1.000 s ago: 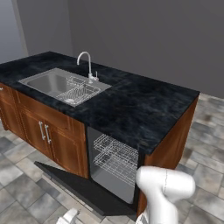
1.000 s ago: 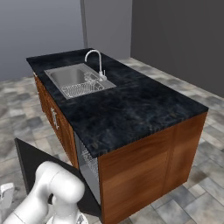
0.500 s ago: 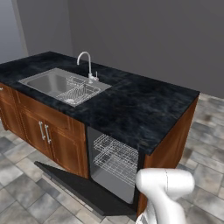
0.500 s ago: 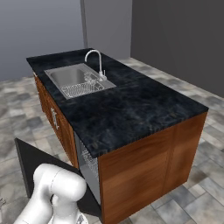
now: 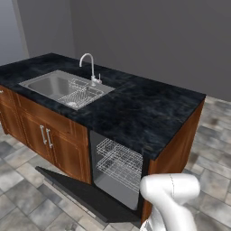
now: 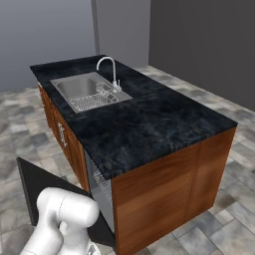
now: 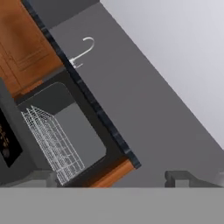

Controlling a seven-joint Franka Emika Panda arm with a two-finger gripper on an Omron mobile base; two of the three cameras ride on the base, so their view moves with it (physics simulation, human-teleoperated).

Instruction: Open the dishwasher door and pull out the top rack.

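Dark marbled worktop [image 5: 149, 108] on a wooden island, steel sink [image 5: 54, 85] and faucet [image 5: 88, 65] at its far end, grey tiled floor [image 5: 18, 203], grey walls. The door [image 5: 85, 194] slants partway open, its handle hidden. The gripper [image 7: 111, 180] is plainly visible, both fingers near the hand view's bottom edge, spread wide apart. The top rack [image 5: 119, 153] sits inside the cavity, above and left of the gripper tips in the hand view.
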